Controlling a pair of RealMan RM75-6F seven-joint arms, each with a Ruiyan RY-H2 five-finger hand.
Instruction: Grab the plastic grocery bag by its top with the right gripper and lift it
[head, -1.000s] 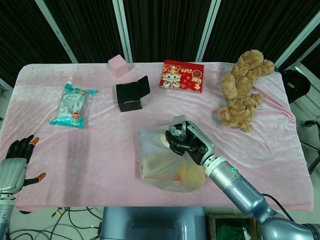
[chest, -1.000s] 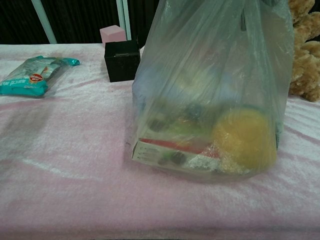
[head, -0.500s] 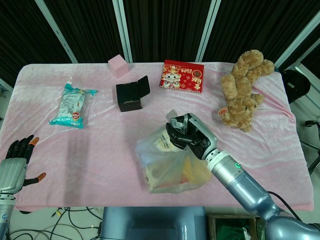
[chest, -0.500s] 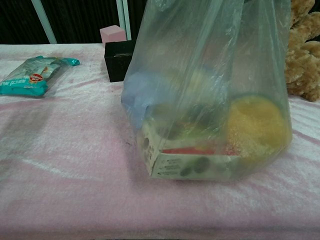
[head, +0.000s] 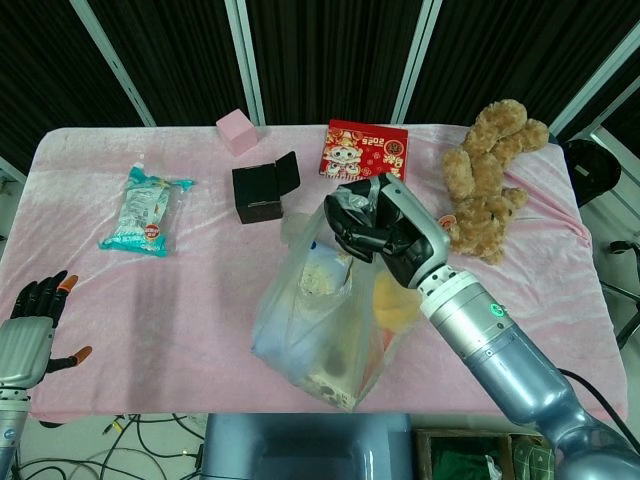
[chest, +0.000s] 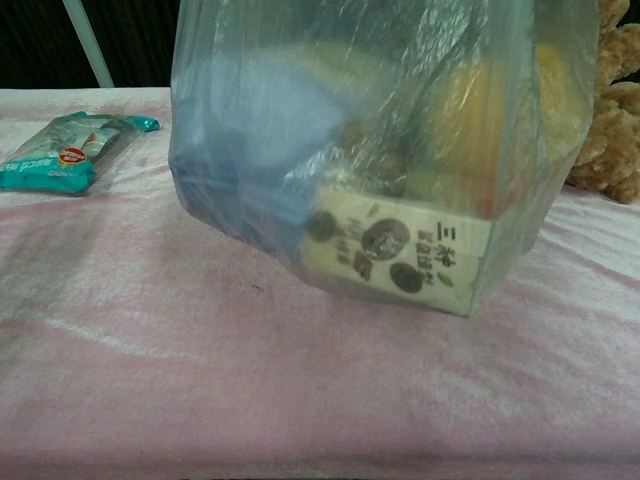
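Right hand: the right hand (head: 375, 232) is clamping its fingers around the bunched top of the plastic grocery bag (head: 320, 315), gathering the film into one neck so the load is hanging straight below the grip.
Bag position: the bag is hanging over the near middle of the table (head: 200, 320), and in the chest view its underside (chest: 400, 290) is looking clear of the cloth, or just about; a faint shadow is sitting beneath it.
Bag material: thin, translucent, crinkly film, stretching into long vertical folds under the weight.
Contents: a printed carton (chest: 405, 255) is pressing corner-down into the bottom, a rounded yellow item (chest: 470, 105) is riding up on the right, and something blue (chest: 255, 115) is bulging on the left; the rest is too blurred to name.
Why it tilts: judging by the carton's slant, the contents are slumping towards the lowest point as the film is taking the load.
Left hand: the left hand (head: 30, 325) is idling at the table's near left corner, fingers spread, holding nothing.
Table cover: soft pink velvety cloth, rumpled in places.
Bystanders: a teal snack packet (head: 147, 210), a black box (head: 263, 190) with its flap open, a pink cube (head: 238, 131), a red printed box (head: 365, 152) and a fuzzy brown plush toy (head: 485, 180) are lying well apart from the bag's base.
Progress: the lift is looking nearly done.
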